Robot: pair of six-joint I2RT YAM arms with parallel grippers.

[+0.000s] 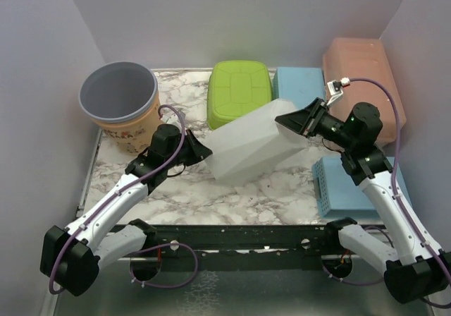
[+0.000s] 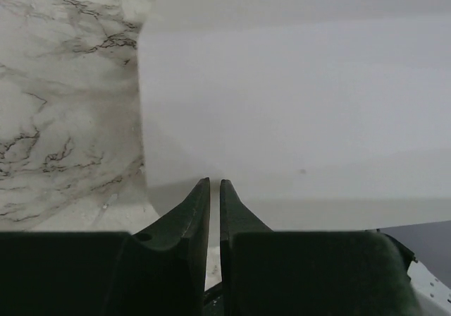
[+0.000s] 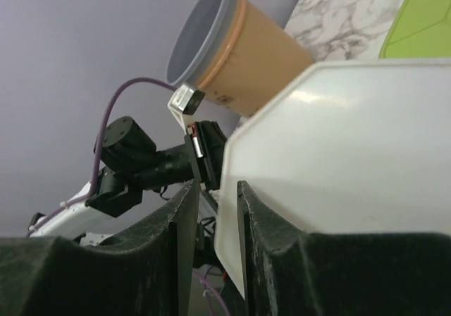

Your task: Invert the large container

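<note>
While the large container (image 1: pixel 250 147) hangs tilted over the middle of the marble-patterned worktop (image 1: pixel 268 199), the overhead view shows it caught between both arms, with the left end effector (image 1: pixel 203 151) at its near-left end and the right end effector (image 1: pixel 299 120) at its far-right end. It is a translucent white plastic tub, smooth, faintly glossy, with chamfered corners. Around it stand a lime-green lidded box (image 1: pixel 239 92), a pale blue box (image 1: pixel 299 83), a salmon bin (image 1: pixel 359 62), a perforated blue basket (image 1: pixel 342 185) and an orange bucket (image 1: pixel 120 104) with a grey rim. From the left wrist, the dark fingers are all but closed, resting against the white wall, and the milky side fills the view above the veined surface. From the right wrist, the fingers stand narrowly apart, against the tub's thin edge beside a flat, eight-sided face; which way the opening points I cannot tell. The turn looks partway through. To finish it well, both wrists should probably roll together at one rate, so the thin wall is not twisted away from either hand. The plastic looks slick and somewhat flexible, so a slip is the likely failure. The low corner should be lifted clear of the worktop and the green box, and the tub set flat before release.
</note>
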